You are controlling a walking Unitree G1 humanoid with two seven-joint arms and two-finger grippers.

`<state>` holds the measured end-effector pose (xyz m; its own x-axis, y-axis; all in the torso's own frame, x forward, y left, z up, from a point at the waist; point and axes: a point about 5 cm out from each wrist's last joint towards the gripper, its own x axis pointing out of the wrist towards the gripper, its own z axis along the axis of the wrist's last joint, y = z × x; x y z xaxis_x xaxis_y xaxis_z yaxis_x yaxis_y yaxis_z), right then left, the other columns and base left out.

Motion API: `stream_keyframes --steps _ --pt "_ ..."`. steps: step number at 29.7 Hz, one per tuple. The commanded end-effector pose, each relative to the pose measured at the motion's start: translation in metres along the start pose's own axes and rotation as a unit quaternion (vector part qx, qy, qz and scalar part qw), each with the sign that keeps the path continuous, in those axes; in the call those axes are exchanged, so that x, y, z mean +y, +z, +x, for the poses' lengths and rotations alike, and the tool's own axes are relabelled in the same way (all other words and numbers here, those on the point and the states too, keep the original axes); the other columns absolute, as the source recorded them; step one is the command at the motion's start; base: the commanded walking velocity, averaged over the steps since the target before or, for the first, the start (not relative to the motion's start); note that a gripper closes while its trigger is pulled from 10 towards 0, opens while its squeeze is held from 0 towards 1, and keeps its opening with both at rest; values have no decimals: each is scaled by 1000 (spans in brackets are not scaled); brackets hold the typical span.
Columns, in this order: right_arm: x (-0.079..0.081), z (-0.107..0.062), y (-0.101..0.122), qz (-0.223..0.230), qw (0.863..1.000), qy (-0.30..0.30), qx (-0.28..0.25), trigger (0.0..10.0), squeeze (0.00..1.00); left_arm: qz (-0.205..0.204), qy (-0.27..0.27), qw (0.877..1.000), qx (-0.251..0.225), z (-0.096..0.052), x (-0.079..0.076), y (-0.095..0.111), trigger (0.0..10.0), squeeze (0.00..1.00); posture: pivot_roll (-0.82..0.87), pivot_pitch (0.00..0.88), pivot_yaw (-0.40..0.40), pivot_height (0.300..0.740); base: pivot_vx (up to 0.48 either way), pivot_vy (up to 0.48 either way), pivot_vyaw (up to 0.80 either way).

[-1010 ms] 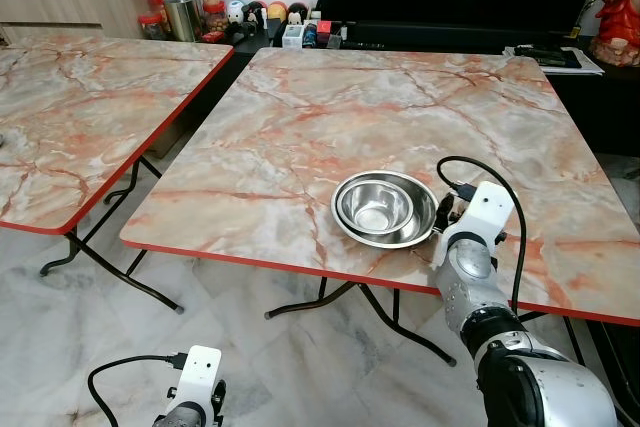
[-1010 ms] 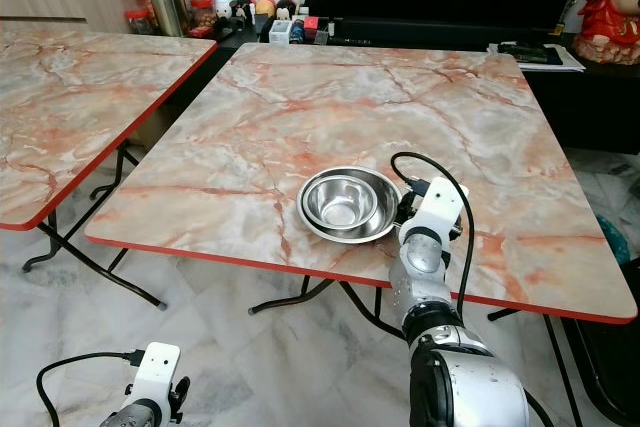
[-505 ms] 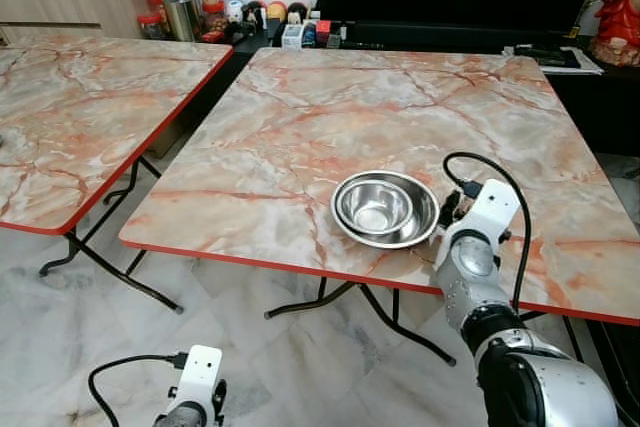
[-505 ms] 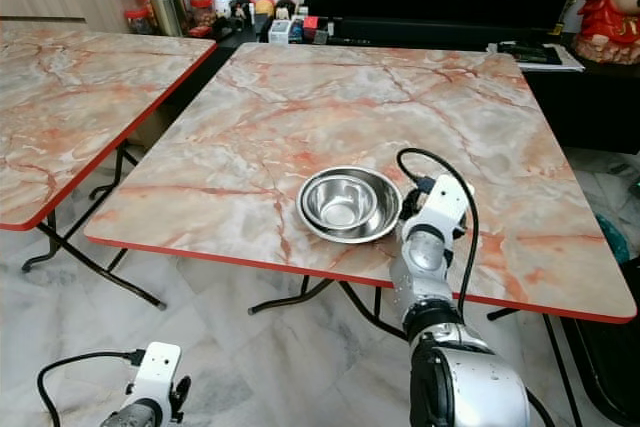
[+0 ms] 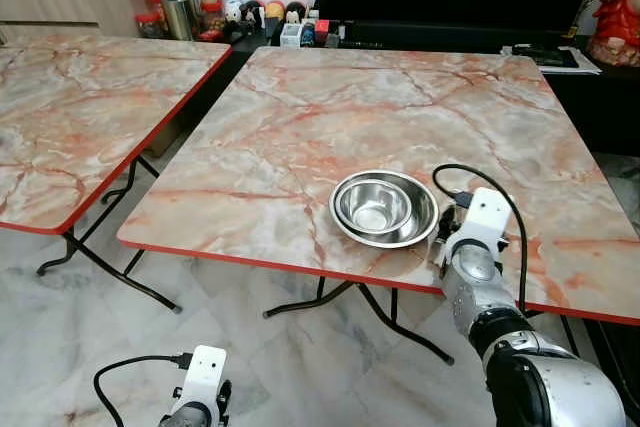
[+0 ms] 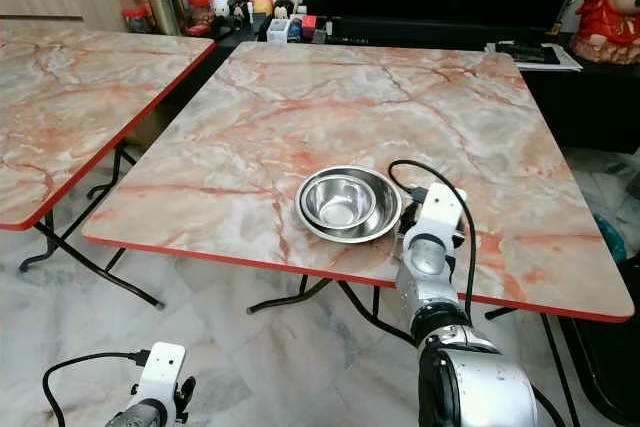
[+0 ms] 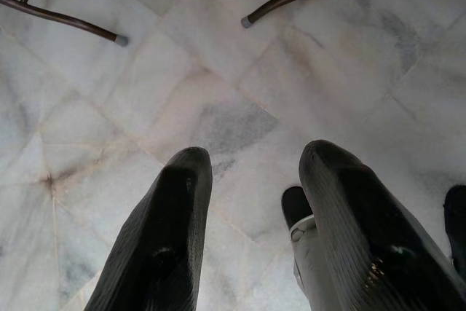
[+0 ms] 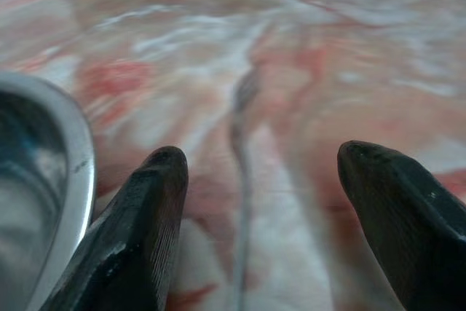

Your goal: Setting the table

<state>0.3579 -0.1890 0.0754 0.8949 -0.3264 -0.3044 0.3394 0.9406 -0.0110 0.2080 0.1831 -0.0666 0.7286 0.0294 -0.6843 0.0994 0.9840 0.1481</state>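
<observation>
In the left eye view I see the steel bowl [image 5: 384, 208] at lower centre, on the marble table [image 5: 300, 127]. The right gripper [image 5: 445, 232] is just beside it. In the right wrist view its fingers [image 8: 131, 238] are wide apart, holding nothing. In the left wrist view the left gripper [image 7: 251, 231] is spread over the floor [image 7: 218, 71].

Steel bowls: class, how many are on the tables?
2. One larger steel bowl sits near the front edge of the marble table; a smaller steel bowl is nested inside it. More could be hidden beneath.

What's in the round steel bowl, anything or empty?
A smaller steel bowl: the round steel bowl sits upright on the marble table, the inner one's bare shiny bottom showing.
</observation>
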Motion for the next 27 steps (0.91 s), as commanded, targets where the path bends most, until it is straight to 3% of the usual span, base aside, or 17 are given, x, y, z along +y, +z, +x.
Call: stream_keyframes --steps 1,16,27 --pt "-1 1 0 -16 1000 7 7 10000 0 -8 -1 1000 -3 1 0 2 10000 0 18 0 2 705 0 0 0" --pt "-23 4 -3 -38 999 -25 22 10000 0 -7 -10 1000 -1 1 -3 2 10000 0 10 0 9 705 0 0 0" --pt "-12 2 -5 -37 999 21 21 10000 0 -8 -9 1000 -6 1 -3 5 10000 0 15 0 9 705 0 0 0"
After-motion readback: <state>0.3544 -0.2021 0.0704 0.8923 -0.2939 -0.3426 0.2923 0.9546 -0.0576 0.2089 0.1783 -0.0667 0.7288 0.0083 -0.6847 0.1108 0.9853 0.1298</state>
